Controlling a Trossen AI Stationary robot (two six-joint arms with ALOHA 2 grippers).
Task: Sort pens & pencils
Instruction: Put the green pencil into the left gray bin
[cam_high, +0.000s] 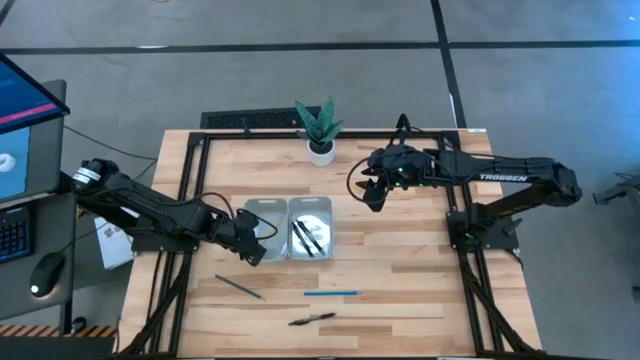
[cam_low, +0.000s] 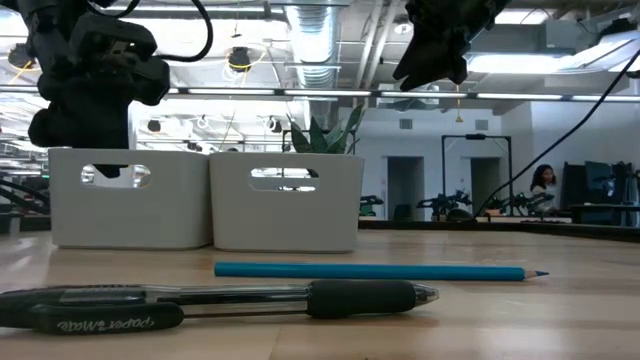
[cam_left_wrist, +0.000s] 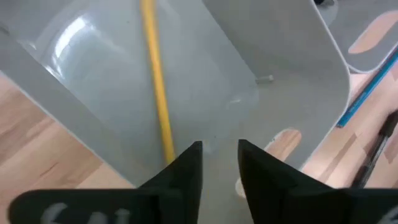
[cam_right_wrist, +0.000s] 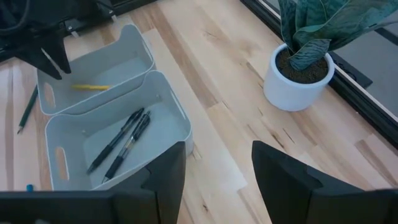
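Left tool (cam_left_wrist: 217, 163) over left tray (cam_high: 262, 210), fingers slightly parted; yellow pencil (cam_left_wrist: 155, 81) lies in tray, apparently released. Right tool (cam_right_wrist: 214, 168) spread, empty, near plant (cam_high: 320, 125). Risk: retracting fingers snag pencil, flick it out.

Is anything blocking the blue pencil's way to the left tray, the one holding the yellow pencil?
Nothing visible lies on the table between the blue pencil and the left tray. The left gripper hovers over that tray's near edge, above the yellow pencil, so it occupies the drop spot for now.
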